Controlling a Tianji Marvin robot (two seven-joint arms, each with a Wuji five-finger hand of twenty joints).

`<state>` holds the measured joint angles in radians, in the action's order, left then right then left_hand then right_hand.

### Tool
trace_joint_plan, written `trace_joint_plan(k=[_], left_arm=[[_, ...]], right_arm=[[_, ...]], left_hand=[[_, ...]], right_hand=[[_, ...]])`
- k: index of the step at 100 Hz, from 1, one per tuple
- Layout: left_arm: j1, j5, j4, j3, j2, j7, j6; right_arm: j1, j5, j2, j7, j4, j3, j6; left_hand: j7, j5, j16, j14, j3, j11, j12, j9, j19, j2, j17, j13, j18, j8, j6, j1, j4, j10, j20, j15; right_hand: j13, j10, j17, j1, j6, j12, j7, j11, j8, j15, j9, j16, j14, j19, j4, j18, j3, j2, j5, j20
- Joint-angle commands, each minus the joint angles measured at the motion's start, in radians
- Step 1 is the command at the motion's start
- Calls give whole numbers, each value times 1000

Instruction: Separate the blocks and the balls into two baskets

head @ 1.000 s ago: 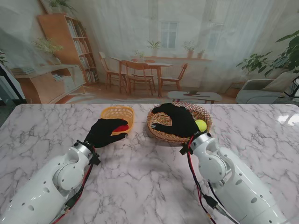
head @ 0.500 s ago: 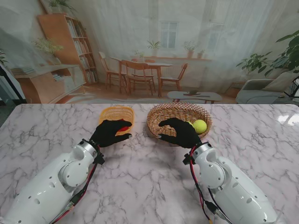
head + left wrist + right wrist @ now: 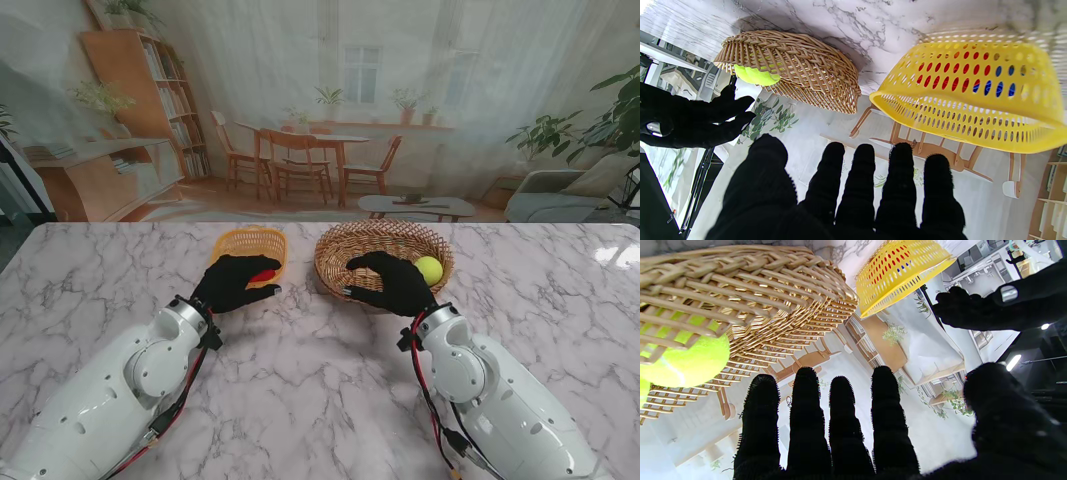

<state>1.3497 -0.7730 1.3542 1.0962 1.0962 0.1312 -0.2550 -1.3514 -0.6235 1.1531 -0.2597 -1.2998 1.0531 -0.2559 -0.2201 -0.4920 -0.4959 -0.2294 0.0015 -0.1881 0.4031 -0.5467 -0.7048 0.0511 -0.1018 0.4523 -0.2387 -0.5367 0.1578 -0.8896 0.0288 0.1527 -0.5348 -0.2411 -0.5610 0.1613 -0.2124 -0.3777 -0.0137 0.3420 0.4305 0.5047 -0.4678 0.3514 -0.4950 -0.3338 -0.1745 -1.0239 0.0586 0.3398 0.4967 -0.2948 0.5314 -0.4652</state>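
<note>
The white marble table (image 3: pixel 300 380) with grey veins carried two baskets side by side and slightly apart, the yellow plastic basket (image 3: pixel 251 243) just beyond the left hand (image 3: pixel 232 283) and the wicker basket (image 3: pixel 383 247) under and beyond the right hand (image 3: pixel 390 282).

Behind the white marble table (image 3: pixel 320 400) hangs a printed backdrop (image 3: pixel 330 100) of a bright room. It shows a wooden bookshelf (image 3: pixel 150 100) on the left, a dining table with chairs (image 3: pixel 305 155) in the middle under a window (image 3: pixel 361 72), and a green plant (image 3: pixel 610 115) beside a pale armchair (image 3: pixel 570 195) on the right.
</note>
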Motion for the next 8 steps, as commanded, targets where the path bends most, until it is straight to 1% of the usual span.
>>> trace_joint_plan(k=[1, 8], left_arm=[[11, -5, 15, 0, -2, -16, -5], [20, -10, 28, 5, -4, -20, -10]], right_arm=[[-20, -16, -5, 2, -15, 1, 1], [-32, -24, -7, 2, -28, 6, 3]], left_hand=[[0, 15, -11, 8, -21, -9, 6, 34, 11, -49, 20, -19, -16, 5, 6, -3, -19, -5, -13, 12], [0, 15, -11, 8, -22, -8, 6, 33, 12, -48, 20, -18, -15, 5, 5, -2, -19, -4, -13, 12]], right_hand=[[-1, -23, 4, 15, 31, 10, 15, -4, -17, -38, -10, -9, 21, -13, -17, 7, 8, 27, 0, 9], [0, -22, 5, 15, 31, 10, 15, -3, -16, -38, -10, -9, 20, -13, -17, 8, 8, 26, 0, 9]])
